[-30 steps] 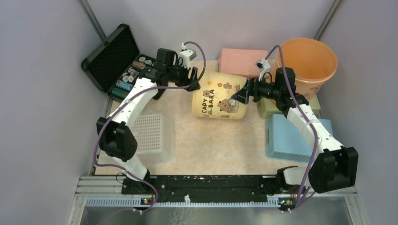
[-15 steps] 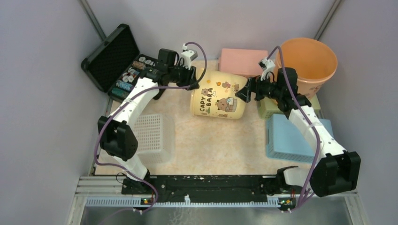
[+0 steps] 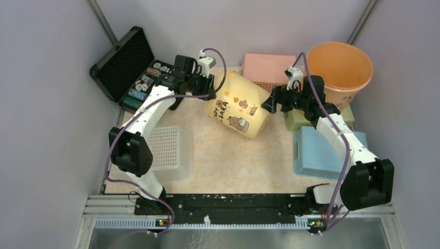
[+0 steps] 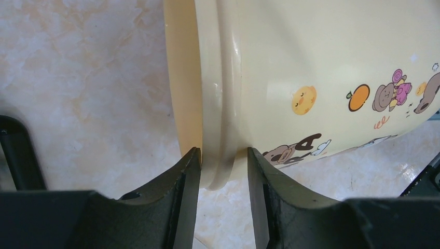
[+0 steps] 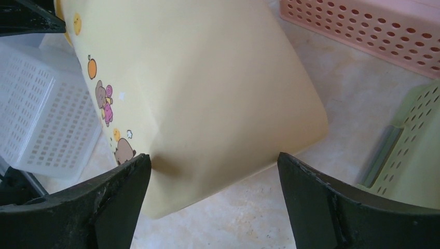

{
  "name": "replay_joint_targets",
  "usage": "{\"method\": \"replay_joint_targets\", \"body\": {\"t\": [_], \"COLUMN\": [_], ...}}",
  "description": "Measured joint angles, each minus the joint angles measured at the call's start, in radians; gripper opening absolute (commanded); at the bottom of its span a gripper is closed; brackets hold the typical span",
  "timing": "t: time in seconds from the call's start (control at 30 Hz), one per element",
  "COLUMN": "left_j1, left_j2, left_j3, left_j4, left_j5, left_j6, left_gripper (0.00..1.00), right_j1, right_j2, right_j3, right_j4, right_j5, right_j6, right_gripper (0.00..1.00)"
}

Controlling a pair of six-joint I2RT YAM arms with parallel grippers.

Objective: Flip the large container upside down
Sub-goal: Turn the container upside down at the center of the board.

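The large container (image 3: 237, 106), glossy cream plastic printed with cartoon bears, lies tilted at the back-middle of the marbled beige worktop (image 3: 233, 161), rim toward the left. The left end effector (image 4: 223, 155) pinches that rolled rim; the right end effector (image 5: 212, 163) stands spread wide around the base. Bare surface lies in front, between a white mesh basket (image 3: 168, 150) and a blue basket (image 3: 316, 153); a pink basket (image 3: 267, 67) sits close behind

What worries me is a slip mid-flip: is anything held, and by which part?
The left gripper pinches the yellow container by its rim; the right gripper is open, holding nothing.
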State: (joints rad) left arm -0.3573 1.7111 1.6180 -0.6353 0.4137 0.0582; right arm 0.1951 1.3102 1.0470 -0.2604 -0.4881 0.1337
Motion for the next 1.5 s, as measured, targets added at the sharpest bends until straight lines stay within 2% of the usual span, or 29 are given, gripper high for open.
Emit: {"method": "replay_joint_targets", "body": {"t": [0.2,0.4,0.53,0.9,1.13,1.5], "left_j1": [0.001,0.008,0.009,0.012,0.017,0.042], "left_j2": [0.000,0.000,0.000,-0.007,-0.027,-0.027], "left_j3": [-0.010,-0.023,-0.031,-0.056,-0.077,-0.077], "left_j4": [-0.001,0.007,0.009,0.037,0.037,0.027], "left_j5": [0.017,0.077,0.115,0.189,0.178,0.133], "left_j6": [-0.003,-0.005,-0.008,-0.029,-0.032,-0.034], "left_gripper": [0.53,0.53,0.49,0.38,0.37,0.42], "right_j1": [-0.007,-0.029,-0.033,-0.046,-0.047,-0.006], "right_j2": [-0.002,-0.002,-0.008,-0.004,0.011,0.044], "right_j3": [-0.021,-0.013,-0.018,-0.077,-0.069,0.039], "right_j4": [0.021,-0.045,-0.109,-0.069,-0.027,0.002], "right_j5": [-0.030,-0.075,-0.132,-0.268,-0.281,-0.232], "right_j6": [0.037,0.035,0.018,0.071,0.131,0.193], "right_gripper": [0.92,0.92,0.91,0.87,0.87,0.87]}}
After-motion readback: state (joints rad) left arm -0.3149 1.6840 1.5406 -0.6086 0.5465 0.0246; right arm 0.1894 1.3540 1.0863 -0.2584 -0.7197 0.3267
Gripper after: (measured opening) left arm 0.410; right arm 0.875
